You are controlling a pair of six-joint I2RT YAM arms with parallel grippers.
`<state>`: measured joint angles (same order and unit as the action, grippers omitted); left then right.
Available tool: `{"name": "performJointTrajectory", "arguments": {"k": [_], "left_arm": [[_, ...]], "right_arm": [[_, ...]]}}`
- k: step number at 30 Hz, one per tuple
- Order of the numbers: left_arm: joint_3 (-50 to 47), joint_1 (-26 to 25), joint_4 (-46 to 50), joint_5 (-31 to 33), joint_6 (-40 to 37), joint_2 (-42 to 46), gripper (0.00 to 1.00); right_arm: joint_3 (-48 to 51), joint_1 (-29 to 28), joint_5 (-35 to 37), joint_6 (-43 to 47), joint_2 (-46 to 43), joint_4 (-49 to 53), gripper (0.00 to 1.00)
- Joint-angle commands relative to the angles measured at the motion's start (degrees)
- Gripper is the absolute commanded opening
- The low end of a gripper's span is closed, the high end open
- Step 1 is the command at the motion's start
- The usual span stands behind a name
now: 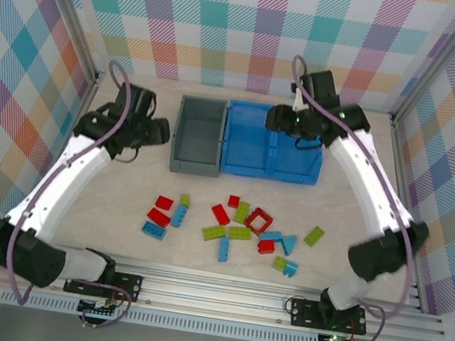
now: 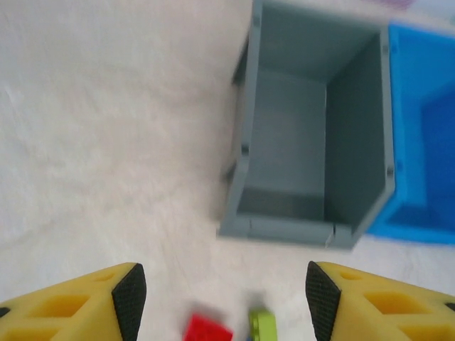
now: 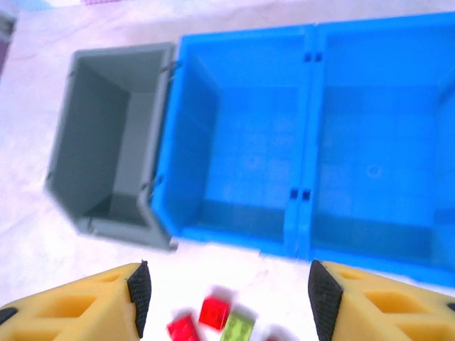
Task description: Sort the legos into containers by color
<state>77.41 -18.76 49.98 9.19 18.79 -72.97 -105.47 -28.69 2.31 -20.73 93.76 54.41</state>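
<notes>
Barely begun, by the look of things; no brick inside the grey bin (image 2: 288, 142), bare down to its floor in both wrist views; none in either compartment of the blue bin (image 3: 249, 142), set right against it.

All of the legos (image 1: 232, 223) loose on the counter (image 1: 119, 197); a scatter of red, light blue and lime green between the bins and the arm bases, well apart from both containers; among them a hollow red frame (image 1: 253, 214) near the middle of the spread.

As for the left hand (image 1: 161, 132): wide open and carrying nothing, hovering just left of the grey bin; black pads (image 2: 130, 298) far apart in the left wrist view, with a red brick (image 2: 207, 330) and a green brick (image 2: 261, 325) blurred on the counter between them.

As for the right hand (image 1: 276, 118): likewise spread wide and empty, held above the far side of the blue bin, looking down into both blue compartments.

Left to do, judging from this: the entire sort; each piece to be picked up and dropped in by colour, one colour to the grey bin and one to each blue compartment; no sign yet of which colour belongs where.
</notes>
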Motion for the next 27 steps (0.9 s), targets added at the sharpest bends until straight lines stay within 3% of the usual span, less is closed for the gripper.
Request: {"name": "performJointTrajectory", "arguments": {"k": [1,6,12,21,27], "left_arm": [[-8.7,-5.7,6.3,-2.7,5.4,4.2,0.61],[-22.5,-18.4,2.8,-1.3,11.2,7.3,0.61],[-26.8,-23.2,-4.1,0.5,10.0,2.3,0.60],[-27.9,-23.6,-10.4,2.3,6.3,-6.8,0.44],[-28.5,-23.6,-12.1,2.6,6.4,-10.4,0.43]], "right_arm": [[13.2,-6.1,-2.8,-2.1,-8.3,-3.7,0.62],[36.2,-20.8,-5.2,-5.9,-24.6,-15.9,0.67],[52.5,-36.4,2.9,-11.6,-38.2,-23.8,0.72],[55.0,-38.2,6.7,-14.9,-41.2,-22.2,0.72],[54.2,-38.3,5.4,-15.5,-39.2,-23.7,0.71]]}}
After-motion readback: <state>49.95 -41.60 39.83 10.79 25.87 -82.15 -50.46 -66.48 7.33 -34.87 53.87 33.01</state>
